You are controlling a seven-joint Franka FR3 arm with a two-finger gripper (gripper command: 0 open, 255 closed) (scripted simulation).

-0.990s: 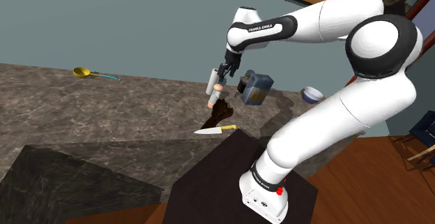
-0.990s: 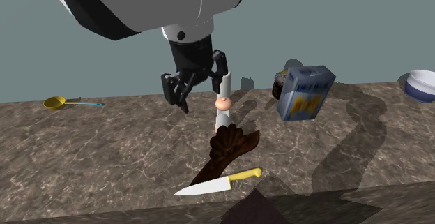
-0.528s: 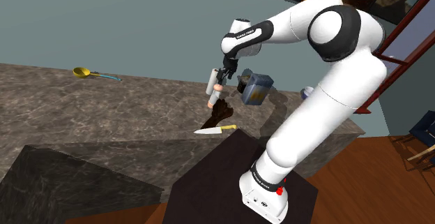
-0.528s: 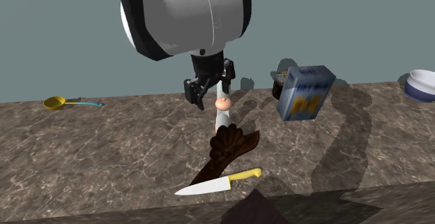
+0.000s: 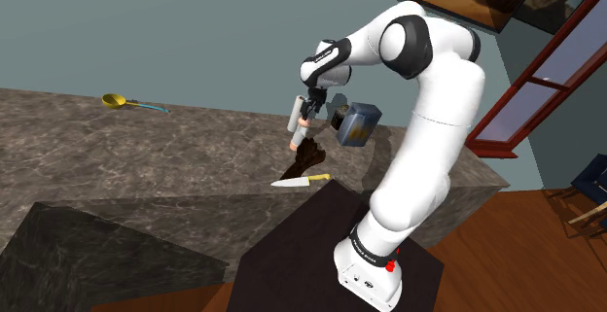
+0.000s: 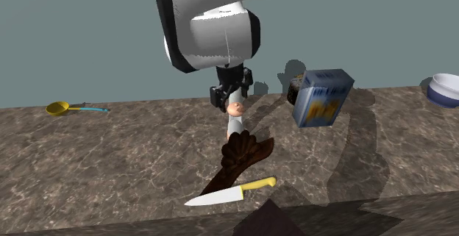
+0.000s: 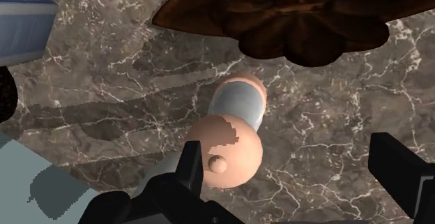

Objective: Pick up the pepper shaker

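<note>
The end effector [image 7: 293, 165] hangs released over the pepper shaker [image 7: 224, 149]. The shaker stands upright near the bench's [image 6: 110, 168] back edge, just behind a dark brown wooden piece [image 7: 279, 20]. This looks like the approach step. Next, centre the shaker, which sits close to one finger, then lower and clench.

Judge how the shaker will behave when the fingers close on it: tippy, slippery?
Likely tippy: the shaker stands tall and slender on the counter, so a sideways nudge could topple it. Its rounded knob looks smooth and may slip. It sits off-centre in the open gripper, close to one finger, which would probably push it first.
</note>
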